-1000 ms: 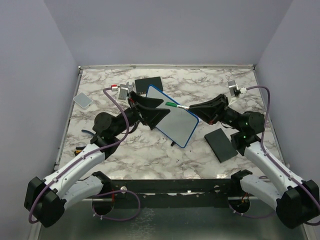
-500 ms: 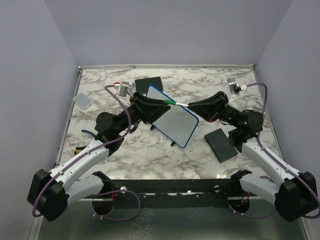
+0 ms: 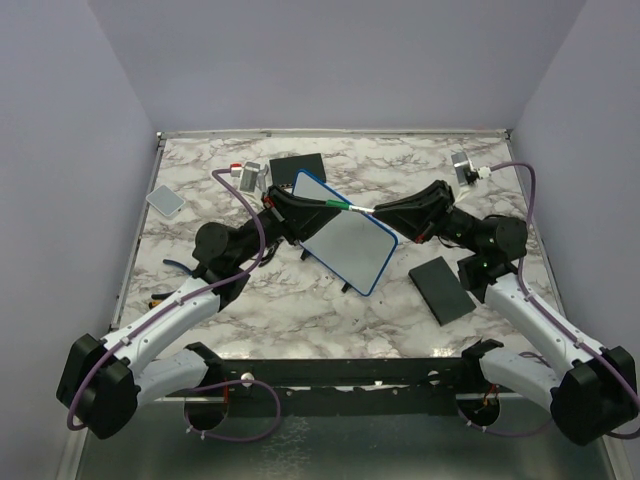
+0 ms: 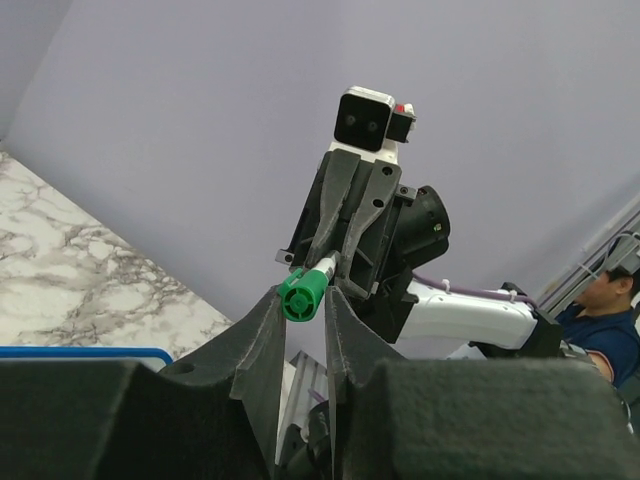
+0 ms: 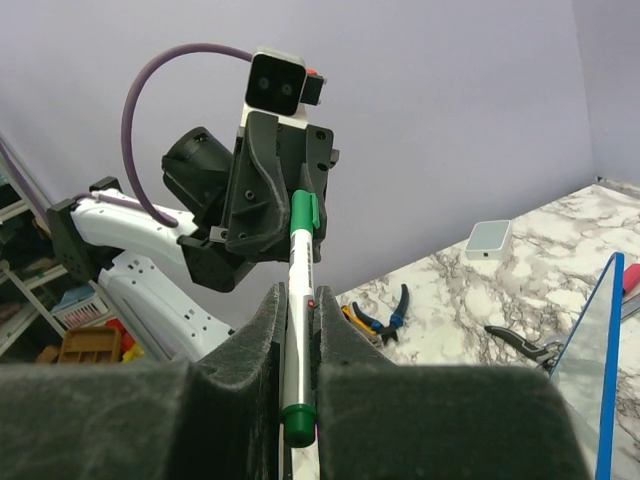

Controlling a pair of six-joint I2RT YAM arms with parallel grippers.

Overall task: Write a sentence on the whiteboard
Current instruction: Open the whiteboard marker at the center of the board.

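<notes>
Top external: noted whiteboard [image 3: 345,248] standing tilted mid-table [image 3: 300,310], just beneath marker [image 3: 352,207] spanning left gripper [image 3: 322,205] and right gripper [image 3: 385,212].
Left wrist: found left gripper [image 4: 302,305] pinching marker's green cap; blue whiteboard rim at lower left.
Right wrist: found right gripper [image 5: 298,300] clamped on marker barrel; whiteboard edge at far right.

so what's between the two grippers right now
A green-capped marker, in the top view: the right gripper holds its barrel, the left gripper pinches its cap.
</notes>
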